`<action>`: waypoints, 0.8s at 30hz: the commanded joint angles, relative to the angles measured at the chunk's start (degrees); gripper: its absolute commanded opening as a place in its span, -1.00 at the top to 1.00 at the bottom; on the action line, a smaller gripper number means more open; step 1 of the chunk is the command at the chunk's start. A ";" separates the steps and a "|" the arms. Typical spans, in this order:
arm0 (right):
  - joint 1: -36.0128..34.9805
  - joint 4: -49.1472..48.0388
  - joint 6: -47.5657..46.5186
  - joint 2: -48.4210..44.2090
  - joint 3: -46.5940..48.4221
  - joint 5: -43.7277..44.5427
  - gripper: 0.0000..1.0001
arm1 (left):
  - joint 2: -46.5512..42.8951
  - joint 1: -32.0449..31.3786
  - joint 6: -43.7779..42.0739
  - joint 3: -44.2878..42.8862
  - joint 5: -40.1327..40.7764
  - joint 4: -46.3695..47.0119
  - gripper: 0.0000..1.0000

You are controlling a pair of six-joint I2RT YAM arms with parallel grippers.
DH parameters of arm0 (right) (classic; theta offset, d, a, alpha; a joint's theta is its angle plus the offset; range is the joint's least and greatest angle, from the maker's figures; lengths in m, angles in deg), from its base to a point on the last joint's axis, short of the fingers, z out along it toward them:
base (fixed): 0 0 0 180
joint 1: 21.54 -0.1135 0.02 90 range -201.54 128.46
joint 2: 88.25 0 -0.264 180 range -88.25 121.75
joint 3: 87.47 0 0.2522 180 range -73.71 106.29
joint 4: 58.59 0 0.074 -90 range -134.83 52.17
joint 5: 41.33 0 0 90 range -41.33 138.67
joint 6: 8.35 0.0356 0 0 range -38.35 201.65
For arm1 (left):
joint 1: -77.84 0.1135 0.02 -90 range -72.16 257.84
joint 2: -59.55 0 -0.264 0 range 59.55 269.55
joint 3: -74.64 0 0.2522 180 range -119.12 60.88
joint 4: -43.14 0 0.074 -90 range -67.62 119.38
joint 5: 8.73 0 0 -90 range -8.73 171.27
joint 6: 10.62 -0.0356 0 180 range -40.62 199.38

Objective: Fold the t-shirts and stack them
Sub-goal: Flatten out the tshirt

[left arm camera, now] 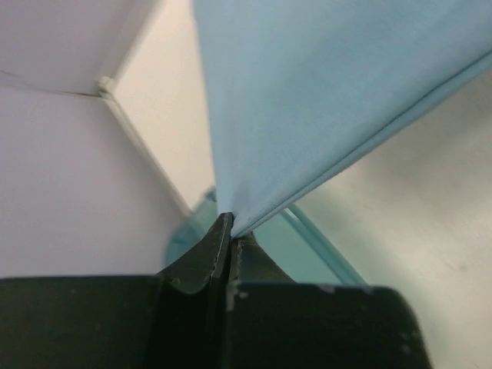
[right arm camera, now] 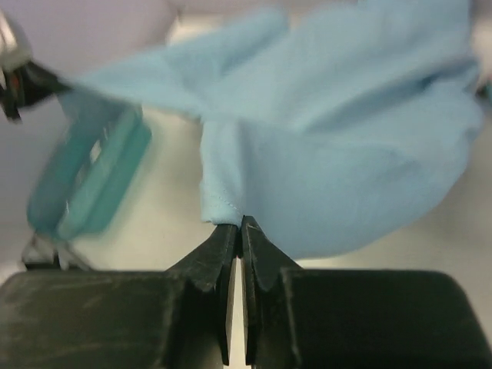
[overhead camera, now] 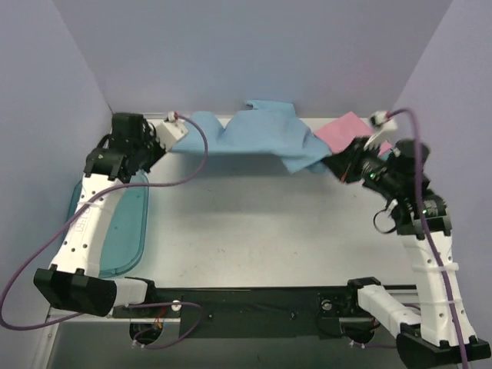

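Light blue t-shirt (overhead camera: 257, 134) strung between both arms at the far side of the table (overhead camera: 254, 223).
Top: pulled taut, likely to spread it for folding; pink t-shirt (overhead camera: 342, 129) just behind. Left wrist: left gripper (left arm camera: 231, 224) pinched on a corner. Right wrist: right gripper (right arm camera: 240, 228) clamped on the hem.

light blue t-shirt (overhead camera: 254, 137): 1; pink t-shirt (overhead camera: 342, 131): 1; teal bin (overhead camera: 123, 227): 1; table (overhead camera: 269, 223): 1

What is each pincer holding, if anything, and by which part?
Both grip the light blue t-shirt, spread between them: left pincer pinches one end's tip, right pincer a stitched hem opposite.
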 commanded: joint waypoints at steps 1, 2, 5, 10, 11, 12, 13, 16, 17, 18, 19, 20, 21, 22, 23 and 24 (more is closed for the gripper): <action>-10.25 11.52 -2.14 -9.84 -25.84 12.37 1.00 | -4.65 -0.63 -1.06 22.84 -6.00 0.61 1.00; -14.36 11.00 -0.28 -11.09 -33.62 13.96 1.00 | -5.70 -1.07 -1.15 28.01 -7.40 1.75 1.00; -23.52 9.06 9.63 -15.40 -45.28 24.31 1.00 | -6.67 -1.60 -1.07 35.86 -10.04 2.29 1.00; -39.26 12.74 27.37 -13.74 -52.41 31.29 0.94 | -7.64 -1.60 -2.91 44.12 -9.87 2.38 1.00; -41.36 12.57 29.95 -12.87 -53.72 30.42 0.95 | -7.73 -1.69 -3.87 45.27 -9.70 2.29 1.00; -42.60 11.79 33.80 -12.51 -54.35 28.50 0.87 | -7.82 -1.60 -4.31 45.72 -9.52 2.29 1.00; -44.35 11.52 35.14 -11.38 -55.22 27.70 0.78 | -7.91 -1.60 -4.75 46.25 -9.17 2.29 1.00; -45.51 16.67 39.19 -9.00 -54.36 25.84 0.12 | -8.00 -1.60 -5.20 47.04 -9.34 1.76 1.00; -45.51 19.57 39.72 -9.25 -52.18 26.62 0.04 | -8.17 -1.69 -5.28 47.48 -9.52 1.67 1.00; -45.16 23.87 40.60 -10.39 -50.94 29.33 -0.02 | -8.35 -1.69 -5.28 47.74 -9.69 1.59 1.00; -44.73 25.74 40.87 -11.09 -49.19 30.75 -0.14 | -8.52 -1.78 -5.28 48.27 -9.87 1.58 1.00; -42.37 27.84 41.05 -12.41 -48.47 32.33 -0.19 | -8.52 -1.69 -5.28 48.53 -9.87 1.58 1.00; -40.87 28.21 41.13 -13.03 -48.29 32.52 -0.19 | -8.44 -1.69 -5.28 48.97 -9.96 1.67 1.00; -36.85 28.22 41.22 -13.56 -48.64 31.74 -0.19 | -8.35 -1.78 -5.11 49.06 -10.13 1.67 1.00; -34.81 28.04 41.22 -13.74 -50.03 31.21 -0.18 | -8.43 -1.69 -5.11 48.98 -10.22 1.59 1.00; -32.70 28.04 41.48 -13.65 -50.66 31.64 -0.18 | -8.61 -1.69 -5.02 49.06 -10.22 1.41 1.00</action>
